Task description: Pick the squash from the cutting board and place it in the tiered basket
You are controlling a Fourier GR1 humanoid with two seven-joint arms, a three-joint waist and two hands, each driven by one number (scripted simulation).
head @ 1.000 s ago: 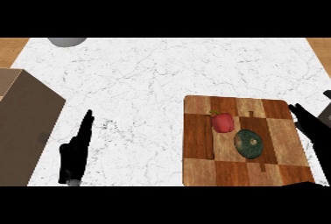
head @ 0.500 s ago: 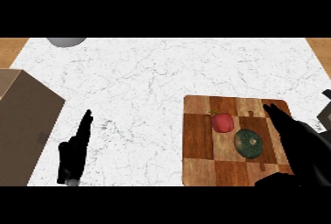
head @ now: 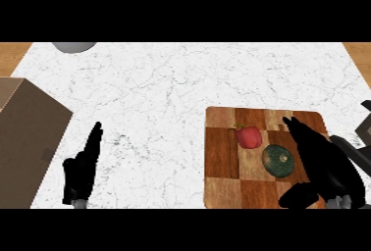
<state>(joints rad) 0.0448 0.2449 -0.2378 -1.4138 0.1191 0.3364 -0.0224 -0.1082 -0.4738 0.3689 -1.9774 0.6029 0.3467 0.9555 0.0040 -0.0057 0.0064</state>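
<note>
The dark green squash [head: 278,161] lay on the wooden cutting board [head: 221,166], toward the board's near right part, with a red pepper [head: 249,137] just beside it on the far-left side. The right hand [head: 322,159] hung over the board's right edge with its fingers straight and holding nothing, close beside the squash. Well to the left of the board, the left hand [head: 81,171] rested on the white counter [head: 181,83], fingers straight, beside a brown box [head: 25,142].
</note>
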